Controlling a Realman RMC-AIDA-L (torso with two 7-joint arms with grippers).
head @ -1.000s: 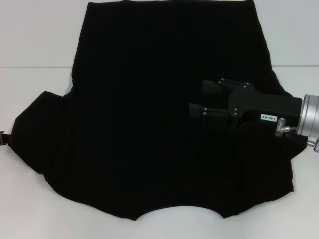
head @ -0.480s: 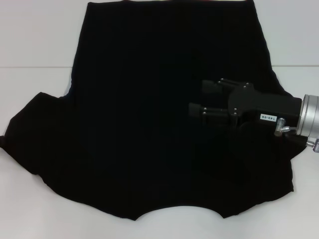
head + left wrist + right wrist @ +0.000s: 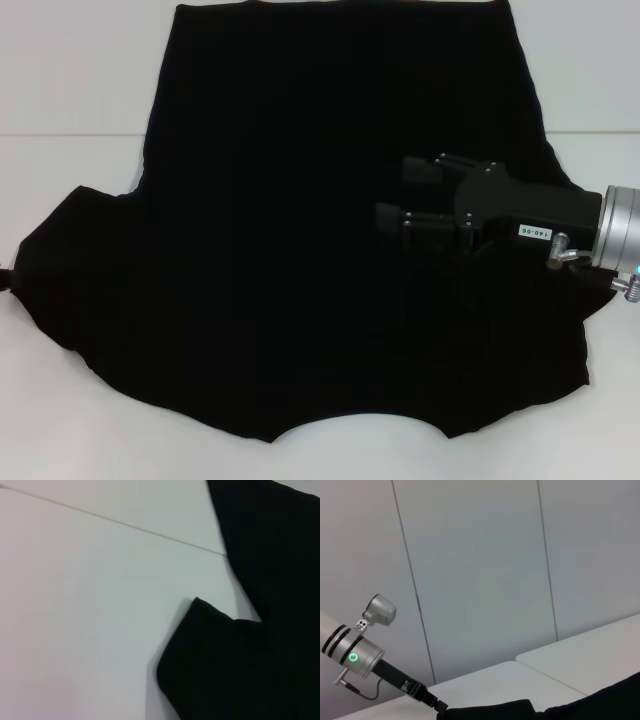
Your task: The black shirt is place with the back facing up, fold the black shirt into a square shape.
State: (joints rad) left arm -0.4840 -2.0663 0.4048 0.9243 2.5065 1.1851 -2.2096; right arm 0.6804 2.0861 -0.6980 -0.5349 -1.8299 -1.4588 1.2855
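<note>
The black shirt (image 3: pixel 300 250) lies spread flat on the white table (image 3: pixel 70 80), hem at the far side and neck cutout at the near edge. No lettering shows on the shirt. My right gripper (image 3: pixel 393 192) hovers over the shirt's right half with its fingers pointing left and apart, holding nothing. My left gripper (image 3: pixel 6 277) barely shows at the table's left edge, right at the tip of the left sleeve (image 3: pixel 60 250). In the right wrist view the left arm (image 3: pixel 360 655) reaches down to the shirt's edge (image 3: pixel 485 710). The left wrist view shows the sleeve (image 3: pixel 225 665) and the shirt's side.
A seam (image 3: pixel 70 135) runs across the white table behind the sleeve, also seen in the left wrist view (image 3: pixel 125 525). Bare table lies left and right of the shirt. Grey wall panels (image 3: pixel 480 570) stand beyond the table.
The left sleeve tip was drawn out to the left, then settled slightly back. My right gripper has barely moved over the shirt.
</note>
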